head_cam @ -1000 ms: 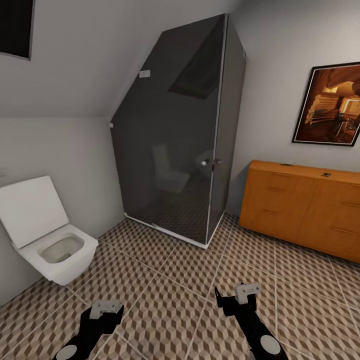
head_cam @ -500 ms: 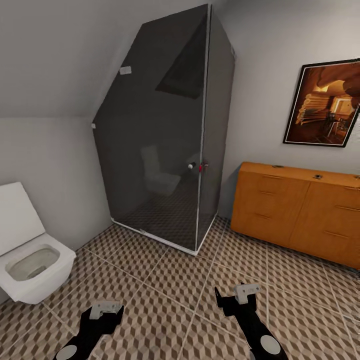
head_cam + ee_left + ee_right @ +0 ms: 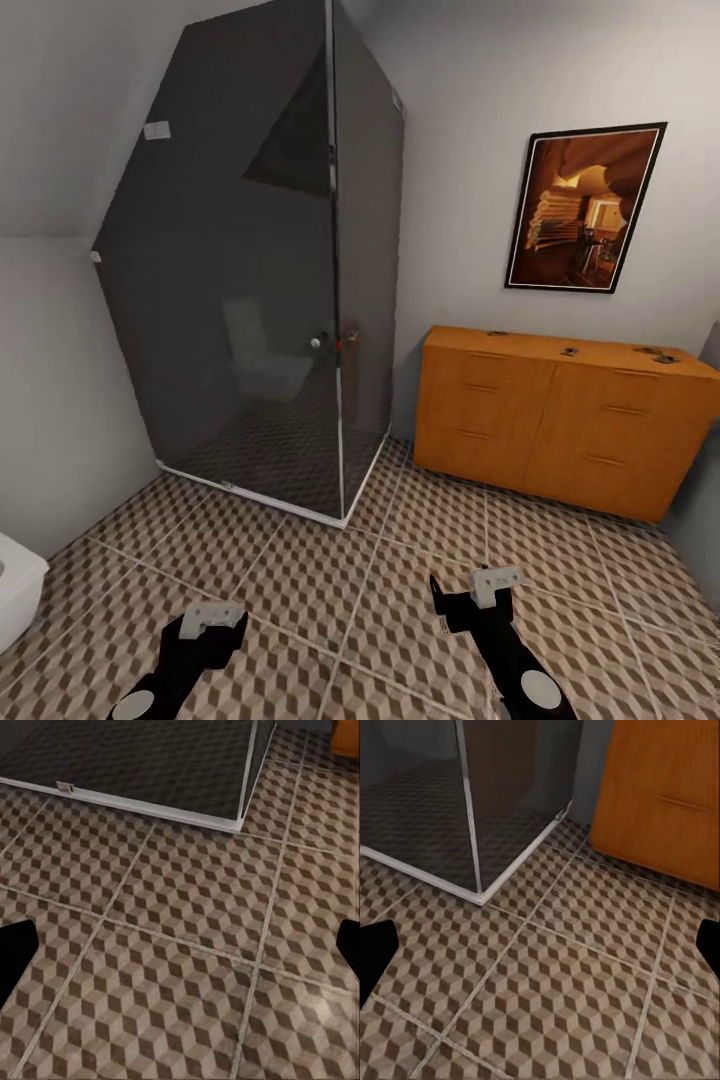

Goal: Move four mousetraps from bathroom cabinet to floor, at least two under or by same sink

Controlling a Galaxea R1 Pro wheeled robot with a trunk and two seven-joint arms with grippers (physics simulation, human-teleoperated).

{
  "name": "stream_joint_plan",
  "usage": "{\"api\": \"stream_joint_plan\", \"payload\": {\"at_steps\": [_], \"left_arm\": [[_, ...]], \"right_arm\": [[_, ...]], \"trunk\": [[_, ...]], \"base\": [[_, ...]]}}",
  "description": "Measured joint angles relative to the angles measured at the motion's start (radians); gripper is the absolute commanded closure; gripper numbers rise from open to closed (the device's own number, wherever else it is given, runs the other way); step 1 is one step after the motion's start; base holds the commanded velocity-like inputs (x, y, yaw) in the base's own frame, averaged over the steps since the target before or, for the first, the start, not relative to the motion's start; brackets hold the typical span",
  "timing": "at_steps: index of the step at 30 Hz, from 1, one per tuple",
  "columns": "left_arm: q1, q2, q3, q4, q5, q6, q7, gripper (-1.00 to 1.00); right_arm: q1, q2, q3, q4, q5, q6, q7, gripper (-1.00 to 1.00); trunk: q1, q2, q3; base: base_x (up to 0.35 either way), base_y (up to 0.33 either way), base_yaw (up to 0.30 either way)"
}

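Approaching the cabinet (image 3: 560,425) with nothing held.
Both the left gripper (image 3: 205,630) and right gripper (image 3: 470,598) are carried wide open and empty above the bathroom floor (image 3: 330,580). Small dark items, likely the mousetraps (image 3: 570,351), are seen on the cabinet top, well ahead of the right gripper. They are judged light, stiff and snappy; the board edges should be gripped.
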Motion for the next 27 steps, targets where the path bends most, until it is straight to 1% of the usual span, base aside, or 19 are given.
{"api": "stream_joint_plan", "payload": {"at_steps": [27], "left_arm": [[0.0, 0.0, 0.0, -0.001, 0.0, 0.0, 0.0, -1.0]], "right_arm": [[0.0, 0.0, 0.0, 0.0, 0.0, 0.0, 0.0, -1.0]], "trunk": [[0.0, 0.0, 0.012]], "base": [[0.256, -0.211, -0.26]]}}
